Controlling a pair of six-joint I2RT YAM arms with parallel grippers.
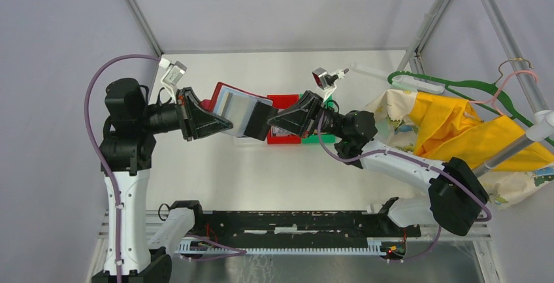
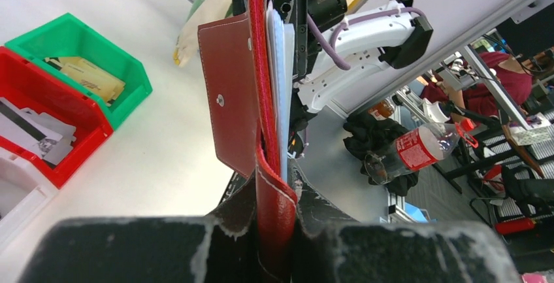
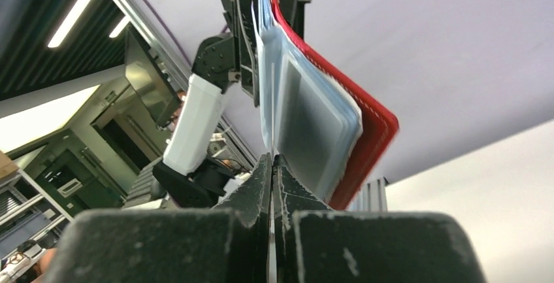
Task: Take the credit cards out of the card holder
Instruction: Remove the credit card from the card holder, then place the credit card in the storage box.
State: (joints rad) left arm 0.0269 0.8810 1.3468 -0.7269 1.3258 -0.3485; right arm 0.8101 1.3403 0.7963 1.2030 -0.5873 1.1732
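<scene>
Left gripper (image 1: 223,122) was clamped shut on the near edge of the red card holder (image 1: 236,109) and held it roughly flat, pockets facing up, clear of the table (image 1: 215,172), left of centre. In the left wrist view its fingers (image 2: 307,208) pressed both sides of the red cover, with the snap flap (image 2: 225,97) hanging open to the left and the pale blue-grey pocket leaves (image 2: 277,67) fanned to the right.

Right gripper (image 1: 272,123) met the holder from the right. Its fingers (image 3: 251,191) were closed with no gap on a thin sheet (image 3: 270,116) seen edge-on at the holder's open side. Could not tell whether this was a card or a pocket leaf.

Behind the holder, a red bin (image 2: 78,149) held flat pale cards (image 2: 29,133), one with a dark stripe. A green bin (image 2: 121,67) touching it held tan flat items (image 2: 91,77). Yellow cloth (image 1: 457,126) and a green hanger (image 1: 451,87) lay at far right.
</scene>
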